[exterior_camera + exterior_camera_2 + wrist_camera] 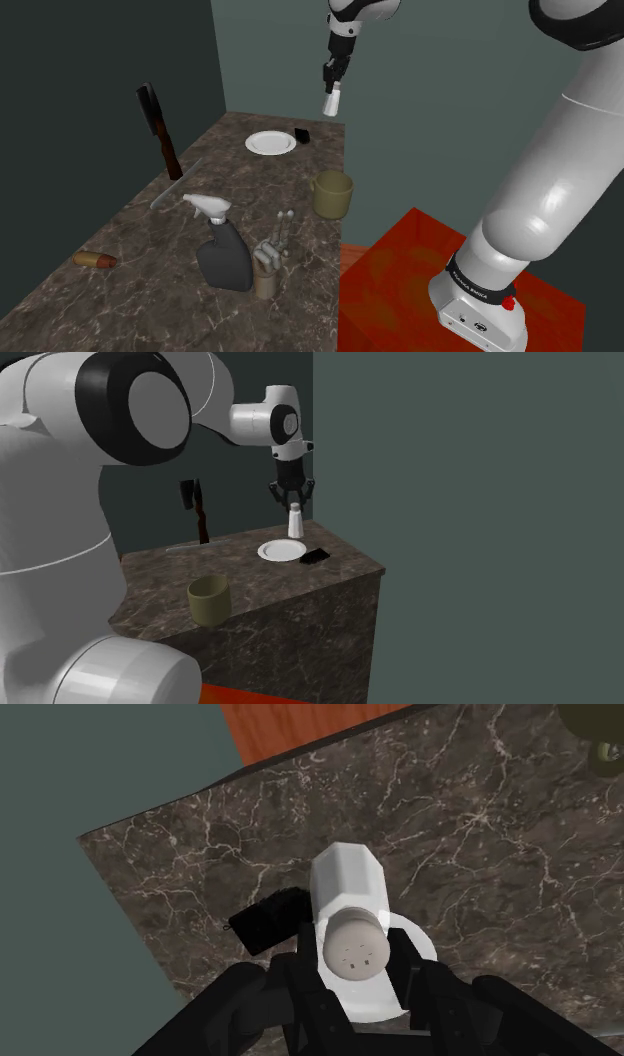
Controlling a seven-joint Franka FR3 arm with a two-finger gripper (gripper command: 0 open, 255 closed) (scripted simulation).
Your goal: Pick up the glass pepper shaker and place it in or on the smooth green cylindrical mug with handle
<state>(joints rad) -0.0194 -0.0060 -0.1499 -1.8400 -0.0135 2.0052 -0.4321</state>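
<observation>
White faceted pepper shaker (348,894) clamped upright between the two black fingers of the pincer (355,966), gripped at the rounded cap, body hanging below. Held in the air, clear of the dark marbled counter (150,290). Below the pincer and off to one side, a white plate (270,143). Just beside the plate, a small flat black object (303,134). Well apart from the pincer, nearer the red stand (400,270), an olive-green mug (333,194), upright by the counter's edge.
</observation>
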